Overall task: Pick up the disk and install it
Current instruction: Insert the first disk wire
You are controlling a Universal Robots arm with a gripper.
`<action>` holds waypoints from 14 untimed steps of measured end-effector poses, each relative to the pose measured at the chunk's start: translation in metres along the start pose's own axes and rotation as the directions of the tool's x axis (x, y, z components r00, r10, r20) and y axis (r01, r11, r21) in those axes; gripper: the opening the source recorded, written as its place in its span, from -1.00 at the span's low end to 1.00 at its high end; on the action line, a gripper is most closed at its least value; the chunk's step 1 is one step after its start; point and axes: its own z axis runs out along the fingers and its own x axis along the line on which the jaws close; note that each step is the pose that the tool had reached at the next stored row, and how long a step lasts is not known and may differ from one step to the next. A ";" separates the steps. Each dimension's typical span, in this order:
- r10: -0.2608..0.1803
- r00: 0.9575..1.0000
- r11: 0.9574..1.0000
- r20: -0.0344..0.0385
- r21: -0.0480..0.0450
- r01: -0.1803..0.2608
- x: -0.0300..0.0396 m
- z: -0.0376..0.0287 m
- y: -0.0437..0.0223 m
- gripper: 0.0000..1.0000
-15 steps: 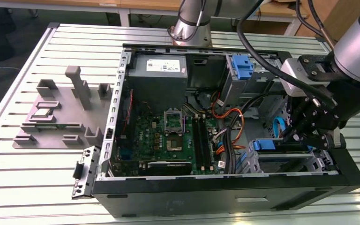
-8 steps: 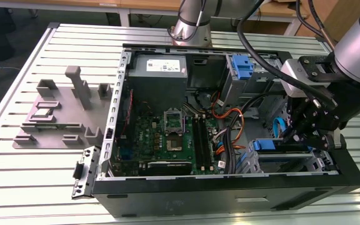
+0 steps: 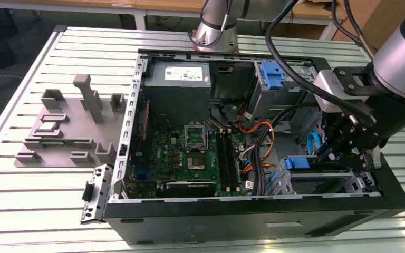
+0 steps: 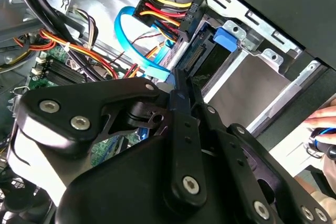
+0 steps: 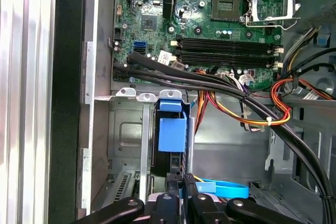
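At lower right of the exterior view, the gripper, fingers pinching the disk (edge-on in its bay), risks jamming it if tilted.

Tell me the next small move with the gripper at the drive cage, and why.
Probably a short, straight push into the drive cage: in the first wrist view the disk stands on edge in its slot, the gripper sits at its near end, and a blue cable lies beside.
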 end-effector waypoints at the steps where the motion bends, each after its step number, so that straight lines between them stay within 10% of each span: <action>1: 0.000 1.000 1.000 0.000 0.000 0.000 0.0000 0.0000 0.0000 -0.68; 14: 0.000 1.000 1.000 0.000 0.000 0.000 0.0001 0.0016 0.0001 -0.55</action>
